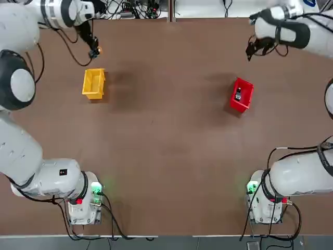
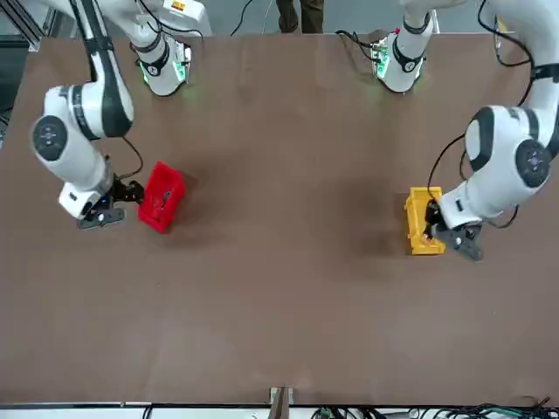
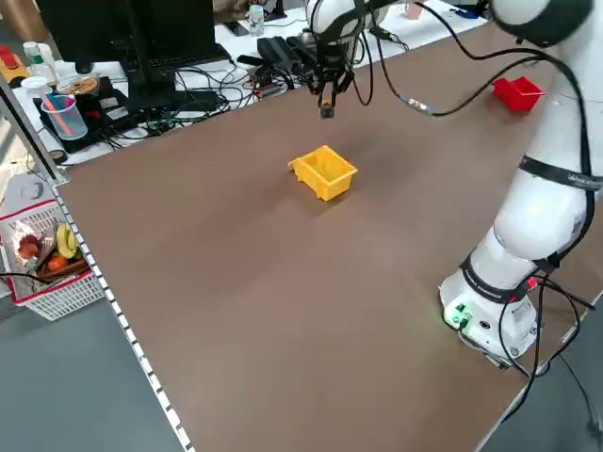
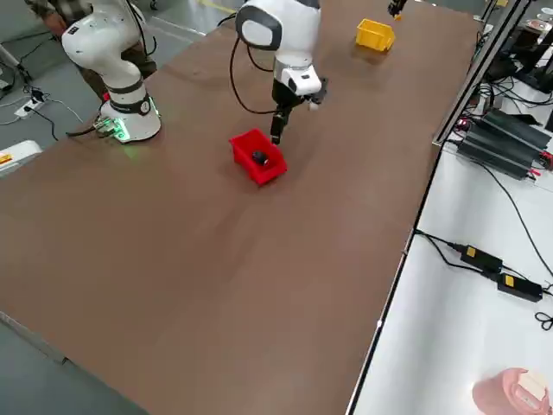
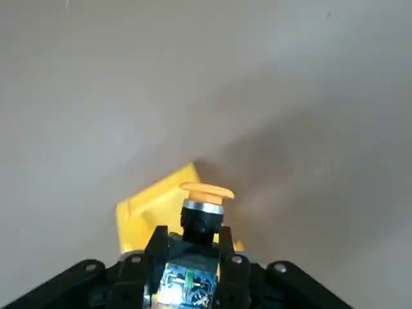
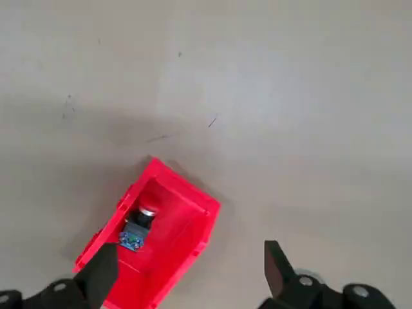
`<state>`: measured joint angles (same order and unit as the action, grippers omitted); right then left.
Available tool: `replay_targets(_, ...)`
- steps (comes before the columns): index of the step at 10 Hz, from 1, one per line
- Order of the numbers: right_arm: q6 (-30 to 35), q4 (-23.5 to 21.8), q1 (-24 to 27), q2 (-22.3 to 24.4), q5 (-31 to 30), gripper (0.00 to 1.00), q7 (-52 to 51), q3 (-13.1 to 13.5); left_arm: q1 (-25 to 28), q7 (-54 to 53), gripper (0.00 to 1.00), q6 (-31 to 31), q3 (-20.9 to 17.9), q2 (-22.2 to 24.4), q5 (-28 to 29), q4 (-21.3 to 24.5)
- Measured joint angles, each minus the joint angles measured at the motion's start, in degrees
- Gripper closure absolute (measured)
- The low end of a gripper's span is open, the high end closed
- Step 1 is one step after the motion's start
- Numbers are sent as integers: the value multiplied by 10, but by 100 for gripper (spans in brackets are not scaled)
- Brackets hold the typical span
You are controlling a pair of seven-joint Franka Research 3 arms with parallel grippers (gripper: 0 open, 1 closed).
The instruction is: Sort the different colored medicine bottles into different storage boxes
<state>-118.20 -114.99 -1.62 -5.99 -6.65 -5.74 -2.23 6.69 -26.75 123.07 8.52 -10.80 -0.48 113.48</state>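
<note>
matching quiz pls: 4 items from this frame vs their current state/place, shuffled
Items:
1. yellow-cap bottle
2. other bottle
3. yellow bin
4. right gripper

States:
A. open, holding nothing, up off the table beside the red bin
B. lying inside the red bin
C. held in the left gripper, in the air
D. on the table with no bottle in it

Pairs: 1-C, 2-B, 3-D, 4-A

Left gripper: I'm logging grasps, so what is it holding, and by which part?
The left gripper holds the yellow-capped bottle by its dark body, cap clear of the fingers.
</note>
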Motion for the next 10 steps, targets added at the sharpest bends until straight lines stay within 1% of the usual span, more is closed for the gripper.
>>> replay_targets(1,34,55,5,-11,0,0,-5,2,22,-6,64,1,0,24,0,39)
replay_targets(2,62,99,8,-19,0,0,-6,10,36,-8,64,9,0,36,0,70)
replay_targets(3,96,135,10,-23,8,0,-6,21,40,-8,64,35,0,38,0,97)
replay_targets(4,124,163,11,-23,23,0,-7,32,38,-8,64,69,1,37,0,123)
replay_targets(5,137,181,11,-21,38,0,-7,47,37,-8,64,91,3,34,0,141)
replay_targets(7,158,198,12,1,47,0,-7,71,37,-11,62,110,4,22,0,148)
replay_targets(8,176,201,12,18,53,0,-7,77,37,-22,51,117,4,16,0,148)
replay_targets(9,195,203,12,35,59,0,0,80,38,-31,38,122,4,14,0,146)
replay_targets(10,209,205,12,47,62,0,16,80,37,-32,22,123,4,14,0,140)
